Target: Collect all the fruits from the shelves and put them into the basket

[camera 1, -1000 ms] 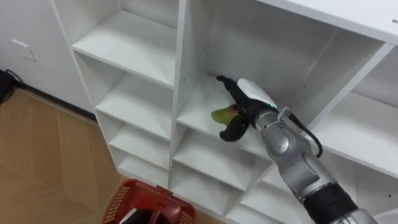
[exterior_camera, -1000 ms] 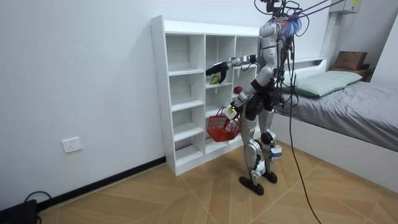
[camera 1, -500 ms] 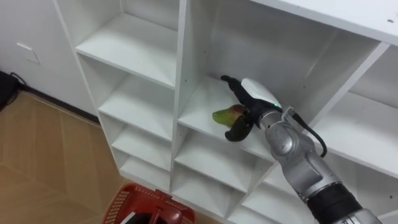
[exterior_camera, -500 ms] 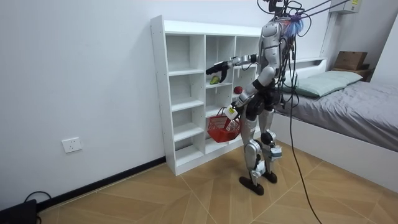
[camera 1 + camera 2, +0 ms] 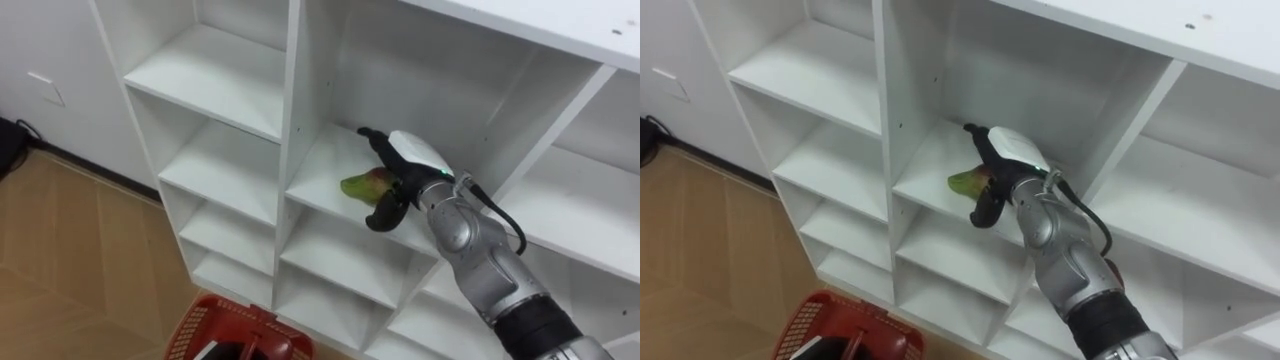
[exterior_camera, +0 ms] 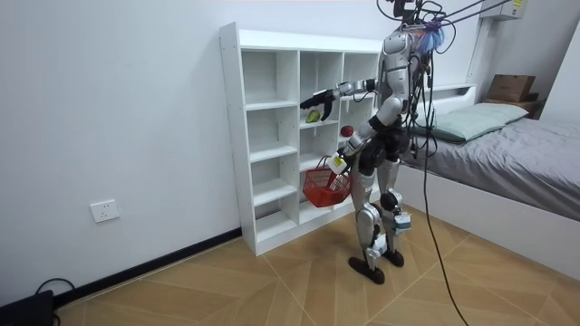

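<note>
A green fruit with a red blush (image 5: 360,184) is at my open right hand (image 5: 408,158), on the middle shelf of the white closet (image 5: 291,120). The fingers are on one side of the fruit and the thumb is on the other. In the right eye view the same fruit (image 5: 964,182) lies at that open hand (image 5: 1010,150). In the room view I stand facing the closet (image 6: 272,136) with the right arm stretched to it, fruit (image 6: 313,115) at shelf height. My left hand (image 6: 338,163) hangs low and holds the handle of a red basket (image 6: 323,188). The basket's rim (image 5: 215,318) shows at the bottom.
The closet's other compartments in sight hold nothing but a round red thing. Wooden floor (image 5: 70,260) lies to the left of it. A bed (image 6: 507,154) stands at the room view's right, behind me. A wall socket (image 6: 106,211) sits low on the wall.
The picture has shifted slightly. The right hand by the fruit stays at nearly the same spot over the middle shelf.
</note>
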